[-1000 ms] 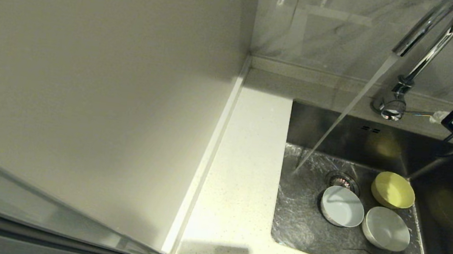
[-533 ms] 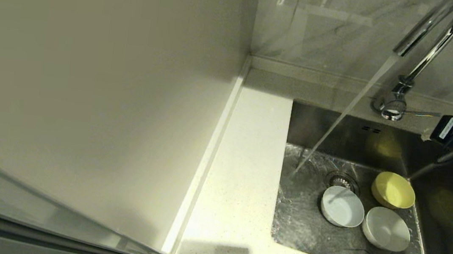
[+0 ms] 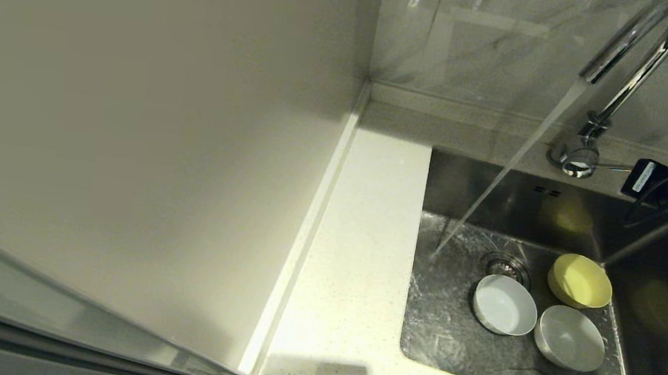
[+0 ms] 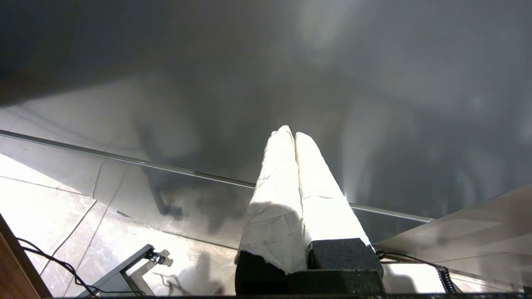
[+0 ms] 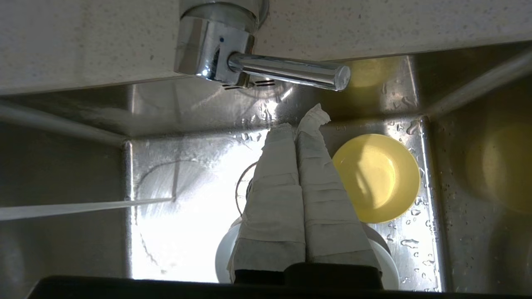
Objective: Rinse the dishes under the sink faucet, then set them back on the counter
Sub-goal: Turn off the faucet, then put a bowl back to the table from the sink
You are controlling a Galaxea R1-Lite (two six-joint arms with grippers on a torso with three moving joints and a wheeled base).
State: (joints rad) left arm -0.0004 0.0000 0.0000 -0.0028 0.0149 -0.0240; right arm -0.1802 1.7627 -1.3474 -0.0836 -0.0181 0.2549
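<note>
Head view showed the faucet [image 3: 619, 88] running, its stream landing on the sink [image 3: 450, 326] floor beside the drain strainer [image 3: 504, 267]. Three bowls sat in the basin: a white bowl [image 3: 505, 305] just beside the strainer, the pale yellow bowl [image 3: 580, 281] near the back corner, a second white bowl [image 3: 569, 338] in front, the three close together. The counter [image 3: 356, 265] lay left of the sink. The right gripper [image 5: 305, 120] hovered just below the faucet lever [image 5: 286, 70], jaws pressed together, gripping nothing. The left gripper [image 4: 289, 133] hung parked away from the sink, jaws likewise closed and empty
</note>
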